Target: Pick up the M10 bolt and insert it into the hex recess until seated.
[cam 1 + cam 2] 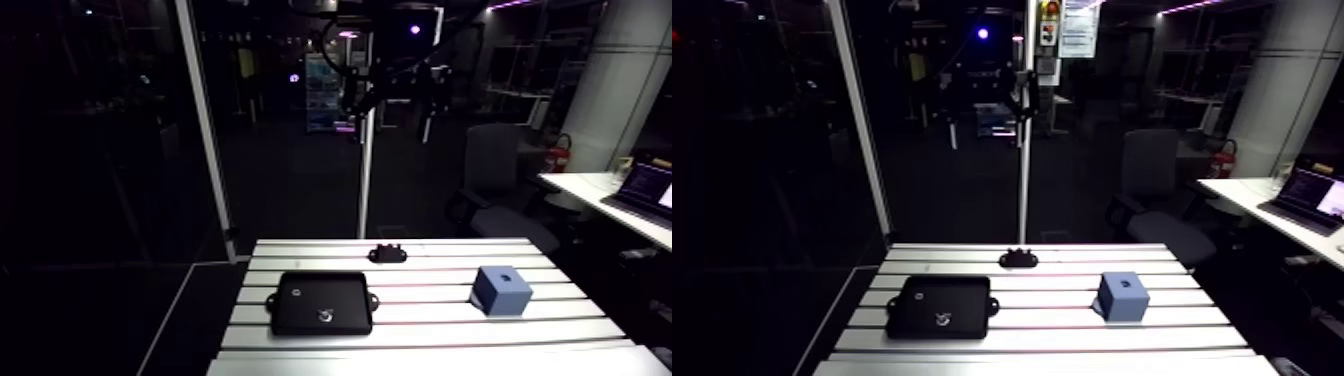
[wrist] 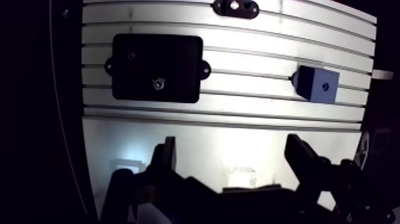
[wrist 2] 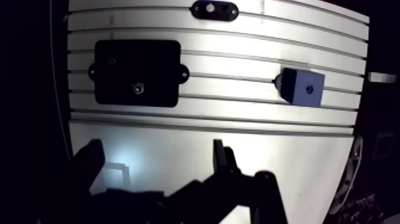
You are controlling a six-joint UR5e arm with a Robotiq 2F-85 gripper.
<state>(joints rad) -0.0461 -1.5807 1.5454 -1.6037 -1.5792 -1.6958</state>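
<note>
A small silvery bolt [image 2: 158, 84] lies in a shallow black tray [image 2: 137, 53] on the slotted table; the arm view shows the bolt [image 1: 325, 315] near the tray's front edge. A blue block [image 2: 318, 84] with a small dark recess in one face stands apart from the tray, on the other side of the table. In the wrist view my gripper [image 2: 231, 143] hangs high above the table's near part, well short of both. It is open, its fingers [image 2: 166, 158] wide apart with nothing between them.
A small black bracket [image 2: 236, 7] with two holes sits at the table's far edge, beyond the tray and block. Bare slotted aluminium [image 1: 430, 330] lies between the tray and the block and a smooth plate under the gripper.
</note>
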